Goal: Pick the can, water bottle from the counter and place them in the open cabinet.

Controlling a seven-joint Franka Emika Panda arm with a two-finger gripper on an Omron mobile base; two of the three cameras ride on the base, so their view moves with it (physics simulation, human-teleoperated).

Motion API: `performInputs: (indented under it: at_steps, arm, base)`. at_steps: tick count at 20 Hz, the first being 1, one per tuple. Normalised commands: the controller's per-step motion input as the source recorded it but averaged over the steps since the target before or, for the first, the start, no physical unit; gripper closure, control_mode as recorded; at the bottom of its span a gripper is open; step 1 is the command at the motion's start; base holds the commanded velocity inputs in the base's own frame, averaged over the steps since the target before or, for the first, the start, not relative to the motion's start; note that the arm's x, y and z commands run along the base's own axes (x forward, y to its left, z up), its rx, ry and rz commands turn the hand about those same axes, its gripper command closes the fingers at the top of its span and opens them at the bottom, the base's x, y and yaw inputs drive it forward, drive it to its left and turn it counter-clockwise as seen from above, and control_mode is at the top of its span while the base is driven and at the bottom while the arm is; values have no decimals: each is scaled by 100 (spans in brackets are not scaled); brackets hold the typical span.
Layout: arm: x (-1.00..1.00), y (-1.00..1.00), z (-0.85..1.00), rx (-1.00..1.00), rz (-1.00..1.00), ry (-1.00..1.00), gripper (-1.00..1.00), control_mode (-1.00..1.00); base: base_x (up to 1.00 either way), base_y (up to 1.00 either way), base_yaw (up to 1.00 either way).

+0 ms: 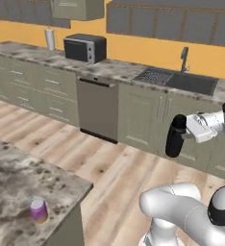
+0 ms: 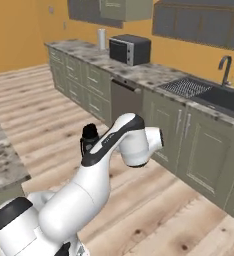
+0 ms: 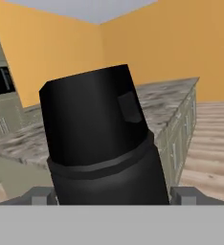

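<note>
My gripper is shut on the water bottle, a tall matte black cylinder held upright in mid-air above the wooden floor. The hand view looks up the bottle, whose body sits between the fingertips. From the right base side, only the bottle's cap peeks out behind my arm. The can, purple with an orange band, stands near the front of the speckled counter at lower left, well away from the gripper. An olive-green wall cabinet shows at the top edge, with its inside cut off.
A long counter run along the orange wall carries a black microwave, a white paper roll and a sink with faucet. A grey dishwasher front sits below. Wooden floor lies between the island and that run.
</note>
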Motion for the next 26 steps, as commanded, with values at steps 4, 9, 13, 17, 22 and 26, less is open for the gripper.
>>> performInputs:
  at_steps: [4, 9, 13, 17, 22, 26]
  arm:
    - [0, 0, 0, 0, 0, 0, 100, 100]
    - [0, 0, 0, 0, 0, 0, 100, 100]
    - [0, 0, 0, 0, 0, 0, 100, 100]
    - [0, 0, 0, 0, 0, 0, 100, 100]
    - [0, 0, 0, 0, 0, 0, 100, 100]
    - [0, 0, 0, 0, 0, 0, 100, 100]
  base:
    - [0, -30, -44]
    - [0, -29, -43]
    - [0, -29, -44]
    - [0, -29, -44]
    - [0, -26, -46]
    - [0, -17, -46]
